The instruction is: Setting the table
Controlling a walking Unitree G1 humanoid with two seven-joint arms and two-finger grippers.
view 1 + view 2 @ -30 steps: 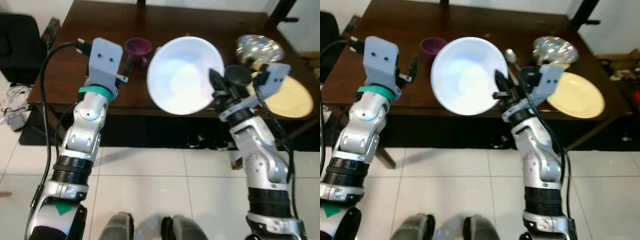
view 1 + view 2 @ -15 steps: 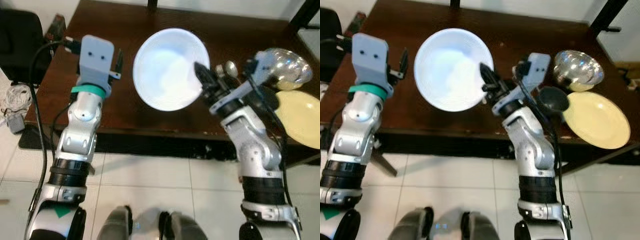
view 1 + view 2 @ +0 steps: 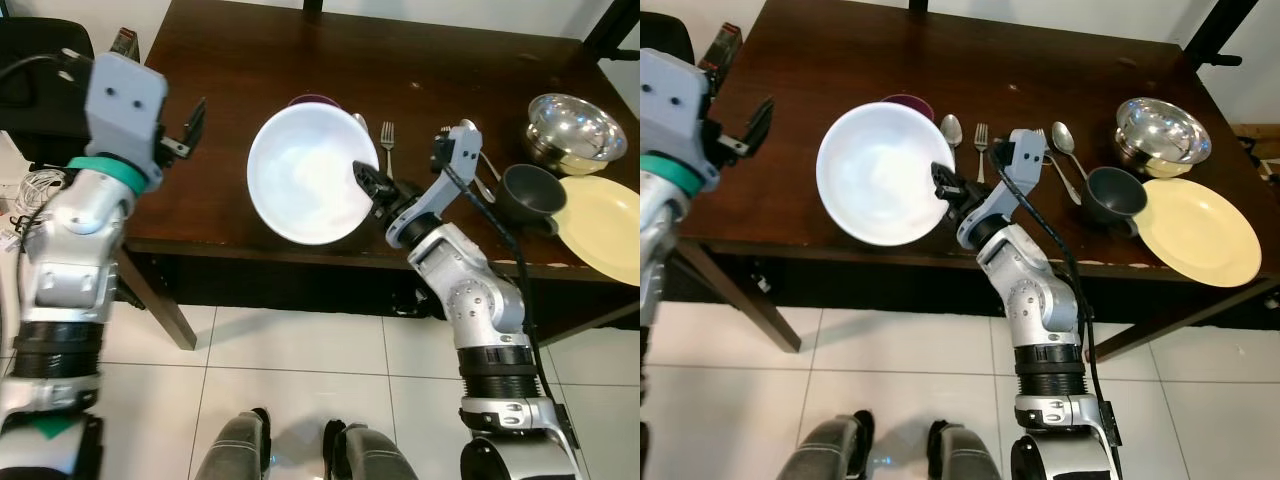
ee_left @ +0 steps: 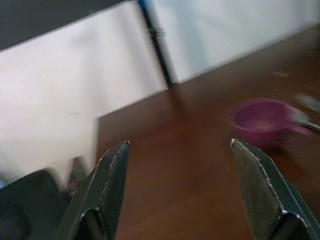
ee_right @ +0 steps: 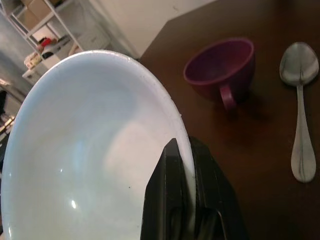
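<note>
My right gripper is shut on the rim of a large white bowl, held above the front edge of the dark wooden table. Up close in the right wrist view, the fingers pinch the bowl rim. A purple cup stands on the table just behind the bowl, partly hidden by it. My left gripper hovers open over the table's left end, holding nothing. In the left wrist view its fingers are spread, with the purple cup ahead.
Spoons and forks lie to the right of the bowl. To the right are a dark grey cup, a steel bowl and a yellow plate. A black chair stands at the left. White tiled floor lies below.
The camera has shifted, showing more of the table. The right gripper has carried the bowl lower and nearer the front edge. The left arm has swung out to the left.
</note>
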